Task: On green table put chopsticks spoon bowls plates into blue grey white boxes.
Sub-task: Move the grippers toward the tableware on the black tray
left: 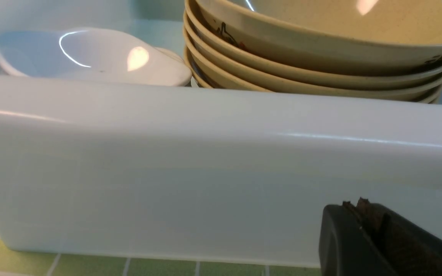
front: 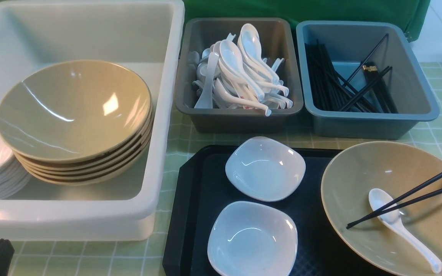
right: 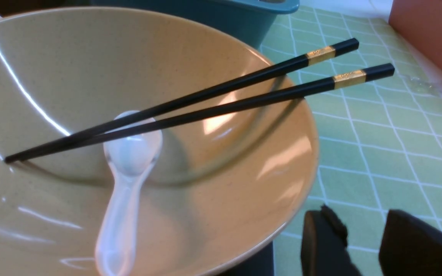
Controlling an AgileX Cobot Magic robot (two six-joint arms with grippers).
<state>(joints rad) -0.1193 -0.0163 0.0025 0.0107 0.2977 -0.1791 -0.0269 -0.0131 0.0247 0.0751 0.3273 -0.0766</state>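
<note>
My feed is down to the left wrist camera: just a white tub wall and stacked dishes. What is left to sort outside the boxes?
Observer: Two white plates and one tan bowl sit on a black tray.
Operator: Anything in that bowl?
Observer: A spoon, with the chopsticks lying across its scoop.
Operator: Is my other arm holding anything?
Observer: No, the right gripper is open and empty, beside the bowl's rim over the green table.
</note>
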